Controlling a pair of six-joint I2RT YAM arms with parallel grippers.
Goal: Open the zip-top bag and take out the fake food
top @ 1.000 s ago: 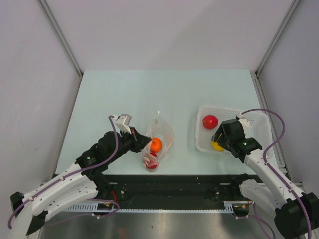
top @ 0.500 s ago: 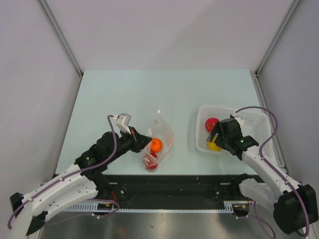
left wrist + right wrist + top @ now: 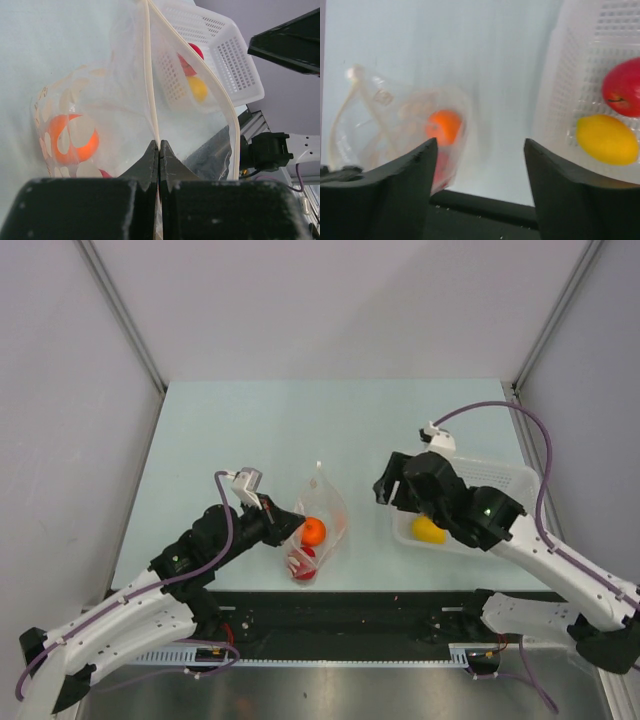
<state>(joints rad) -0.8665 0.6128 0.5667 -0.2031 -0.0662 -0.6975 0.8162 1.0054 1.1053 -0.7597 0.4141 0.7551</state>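
Top external view: the zip-top bag [image 3: 318, 525] lies open on the tabletop [image 3: 250, 430], one rim pinched in the shut left jaws. Thin, soft and slippery, it probably wants gripping at the free rim; the orange fruit [image 3: 313, 531] inside looks light and glossy. Meanwhile the right jaws, wide and empty, have swung from the basket [image 3: 520, 476] toward it.
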